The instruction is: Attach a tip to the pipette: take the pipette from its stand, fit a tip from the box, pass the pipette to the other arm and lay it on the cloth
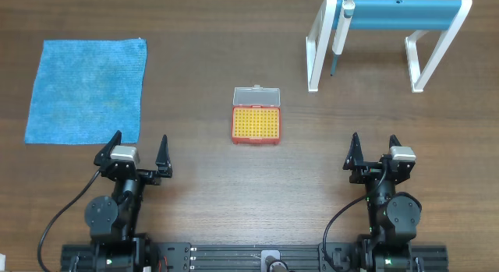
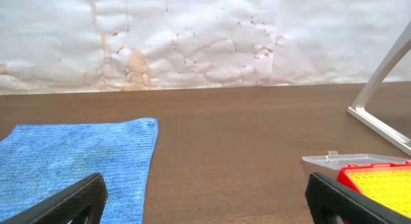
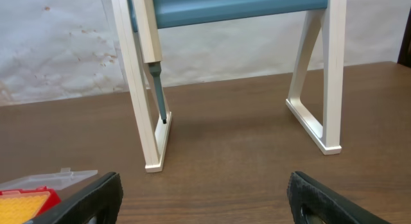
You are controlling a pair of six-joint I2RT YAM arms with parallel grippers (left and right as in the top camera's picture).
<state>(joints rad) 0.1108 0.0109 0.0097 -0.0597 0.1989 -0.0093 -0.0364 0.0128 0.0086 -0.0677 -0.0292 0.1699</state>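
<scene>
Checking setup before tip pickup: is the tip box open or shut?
Open. The tip box has its clear lid folded back, leaving the yellow tips exposed.

In the right wrist view, the pipette [image 3: 158, 92] shows you just its lower shaft. The rest runs off the top edge. In the left wrist view, the corner cuts the box [image 2: 379, 182] and two edges cut the cloth [image 2: 70, 156]. From above, the tips [image 1: 256, 124] are too small to count.
</scene>
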